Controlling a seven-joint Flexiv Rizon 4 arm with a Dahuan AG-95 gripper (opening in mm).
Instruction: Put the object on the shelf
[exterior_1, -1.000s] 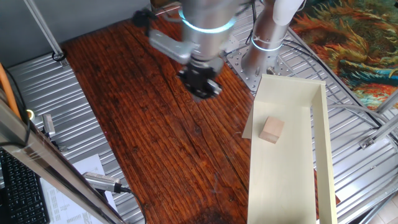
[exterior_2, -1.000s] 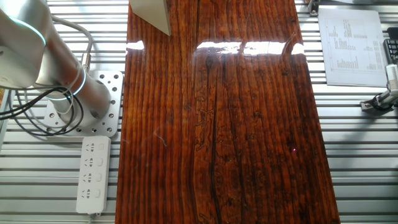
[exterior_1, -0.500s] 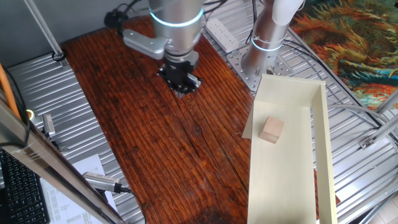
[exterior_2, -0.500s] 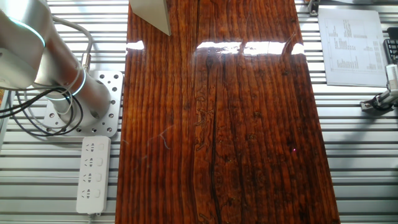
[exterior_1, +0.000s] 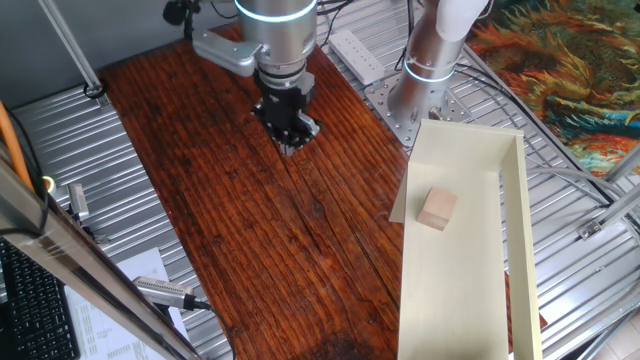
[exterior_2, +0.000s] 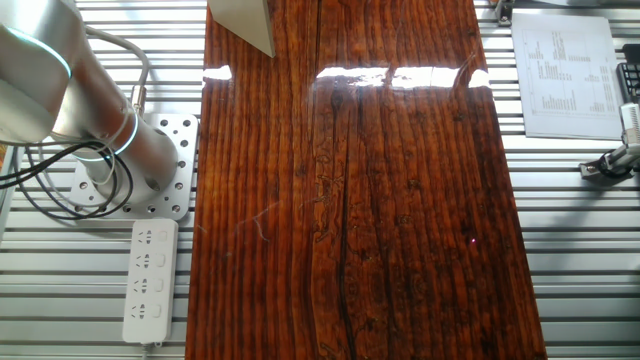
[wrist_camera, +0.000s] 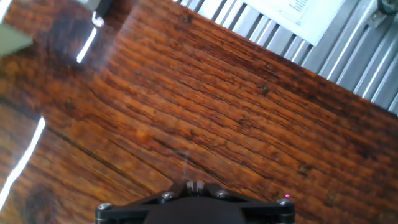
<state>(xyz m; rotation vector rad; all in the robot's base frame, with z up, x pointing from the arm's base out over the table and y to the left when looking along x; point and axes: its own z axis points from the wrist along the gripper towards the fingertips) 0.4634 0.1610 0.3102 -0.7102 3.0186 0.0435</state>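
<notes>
The small tan wooden cube rests on the floor of the long cream shelf at the right of the table. It stands free of the side walls. My gripper hangs over the dark wooden table, well to the left of the shelf and the cube, and holds nothing. In the hand view its fingertips stand close together over bare wood, so it is shut. A corner of the shelf shows at the top of the other fixed view; the cube is hidden there.
The arm's base stands on a metal plate behind the shelf, beside a white power strip. A printed sheet and a metal tool lie off the wooden top, on the slatted metal surface.
My gripper has moved left and toward the back of the table, farther from the shelf. The cube has stayed where it was on the shelf.
</notes>
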